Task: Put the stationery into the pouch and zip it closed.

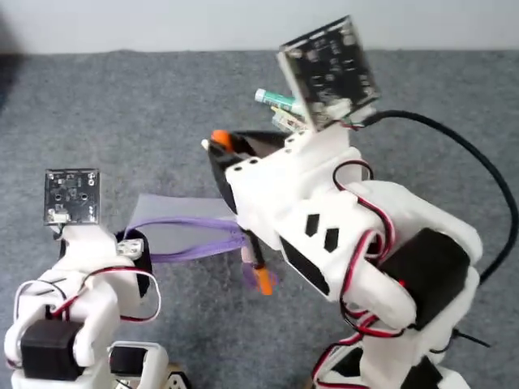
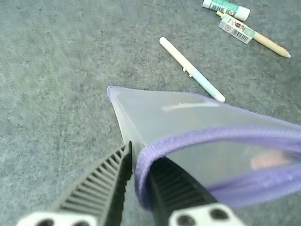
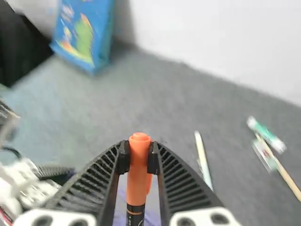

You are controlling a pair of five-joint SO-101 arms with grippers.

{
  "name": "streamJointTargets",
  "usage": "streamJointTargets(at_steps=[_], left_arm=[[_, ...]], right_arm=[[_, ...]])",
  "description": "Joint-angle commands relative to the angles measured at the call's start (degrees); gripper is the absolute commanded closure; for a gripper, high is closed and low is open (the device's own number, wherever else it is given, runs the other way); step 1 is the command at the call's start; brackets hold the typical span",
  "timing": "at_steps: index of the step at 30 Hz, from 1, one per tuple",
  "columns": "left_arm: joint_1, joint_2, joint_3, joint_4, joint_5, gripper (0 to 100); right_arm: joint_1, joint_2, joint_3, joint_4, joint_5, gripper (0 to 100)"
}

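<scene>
While the left gripper point(image 2: 138, 157) pinches the pouch point(image 2: 188, 122) shut-tight by its purple rim, the right gripper point(image 3: 139, 151) clamps an orange marker point(image 3: 138, 186). Beyond the pouch lie a pen point(image 2: 190, 69), glue stick point(image 2: 225, 8) and pencil point(image 2: 256, 37), the last two with barcode labels whose print is unreadable.

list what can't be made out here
High view: the right arm covers part of the pouch.
Left wrist view: the pouch runs off the edge; a pinkish shape inside too blurred to name.
Right wrist view: the orange marker runs off the edge.
</scene>
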Motion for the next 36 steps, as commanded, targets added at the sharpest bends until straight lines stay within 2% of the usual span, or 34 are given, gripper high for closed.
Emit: streamJointTargets(at_steps=[1,8,13,26,36], left_arm=[[0.18,6.86,-7.87,0.7,1.05,99],[0.18,22.59,-17.36,5.27,1.05,99],[0.18,24.18,-19.21,4.84,1.05,99],[0.18,24.18,-18.95,4.84,1.05,99],[0.09,24.18,-19.12,4.84,1.05,99]], right_arm=[[-1.89,-1.36,-0.18,-7.08,-1.49,99.1],[-2.07,2.86,-0.18,-20.62,-1.14,99.1],[-1.89,6.64,-0.18,-26.24,-1.14,99.1],[-1.71,18.33,-0.18,-29.14,-1.14,99.1],[0.4,21.14,-0.18,-29.05,-1.32,99.0]])
